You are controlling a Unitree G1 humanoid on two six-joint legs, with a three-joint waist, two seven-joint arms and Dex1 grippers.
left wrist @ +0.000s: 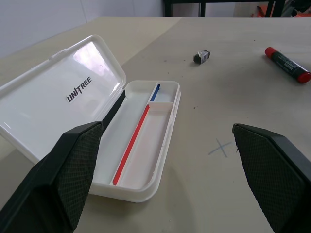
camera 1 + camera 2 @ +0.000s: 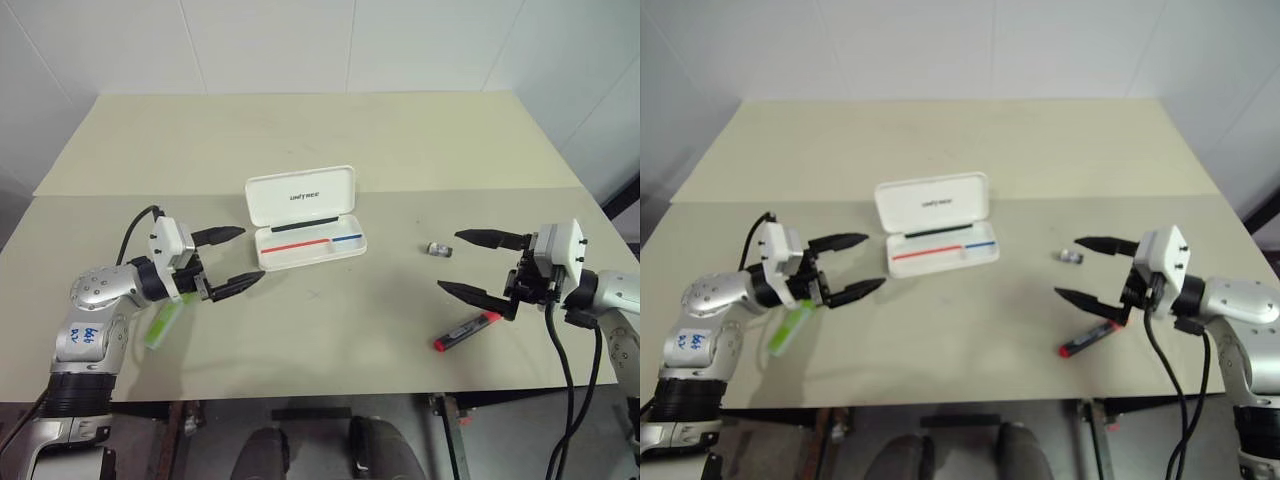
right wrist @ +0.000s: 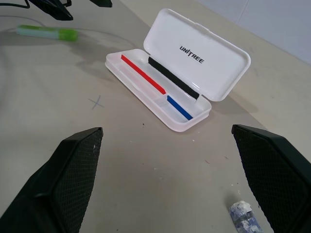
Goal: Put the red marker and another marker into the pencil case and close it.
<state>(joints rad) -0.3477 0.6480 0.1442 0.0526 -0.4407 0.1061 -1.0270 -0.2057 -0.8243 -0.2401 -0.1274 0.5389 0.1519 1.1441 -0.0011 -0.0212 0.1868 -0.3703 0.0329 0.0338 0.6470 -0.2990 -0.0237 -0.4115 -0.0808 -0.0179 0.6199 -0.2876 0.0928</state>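
Plainly we hold nothing: our left hand [image 2: 232, 260] and right hand [image 2: 470, 264] hang spread above the bench [image 2: 330, 330], flanking the work, likely ready to reach. The light green marker [image 2: 165, 325] lies lower left, the red marker [image 2: 467, 331] lower right, the pencil case [image 2: 305, 216] open at centre, white, striped red and blue inside.

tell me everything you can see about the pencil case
The pencil case is a flat white box of glossy plastic with rounded corners, lying open near the middle of the table. Its hinged lid stands tilted back, with dark UNITREE lettering on its inner face. The shallow tray holds no markers; it has a red stripe, a shorter blue stripe and a black strip along the hinge. Nothing but the table touches it; both grippers are apart from it.
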